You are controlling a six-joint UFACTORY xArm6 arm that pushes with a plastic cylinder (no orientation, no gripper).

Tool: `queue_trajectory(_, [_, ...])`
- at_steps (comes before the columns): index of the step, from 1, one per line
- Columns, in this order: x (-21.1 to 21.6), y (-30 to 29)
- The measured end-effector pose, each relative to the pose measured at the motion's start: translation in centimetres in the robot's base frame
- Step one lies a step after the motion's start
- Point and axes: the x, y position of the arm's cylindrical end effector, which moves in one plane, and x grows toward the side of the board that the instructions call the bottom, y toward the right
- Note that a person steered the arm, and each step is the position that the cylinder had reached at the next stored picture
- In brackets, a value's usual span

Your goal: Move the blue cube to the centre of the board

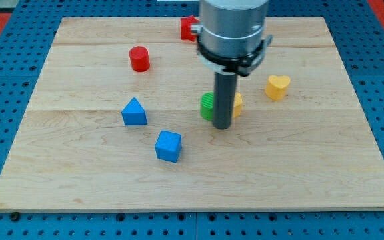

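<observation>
The blue cube (168,146) lies on the wooden board (79,180), below and left of the board's middle. My tip (222,127) rests on the board to the right of the cube and a little higher in the view, about a cube and a half away from it. The rod partly hides a green block (207,106) on its left and a yellow block (237,105) on its right, both right behind it.
A blue triangular block (134,112) lies up and left of the cube. A red cylinder (139,59) is at the upper left. A red block (189,28) sits at the top edge, partly hidden by the arm. A yellow heart block (278,87) is at the right.
</observation>
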Motion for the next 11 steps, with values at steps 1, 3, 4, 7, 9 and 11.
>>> queue_trajectory(1, [-2.0, 2.4])
queue_trajectory(3, [6.0, 1.0])
queue_trajectory(4, [10.4, -3.0])
queue_trajectory(7, [4.1, -10.7])
queue_trajectory(9, [2.7, -16.0])
queue_trajectory(11, [1.7, -12.4])
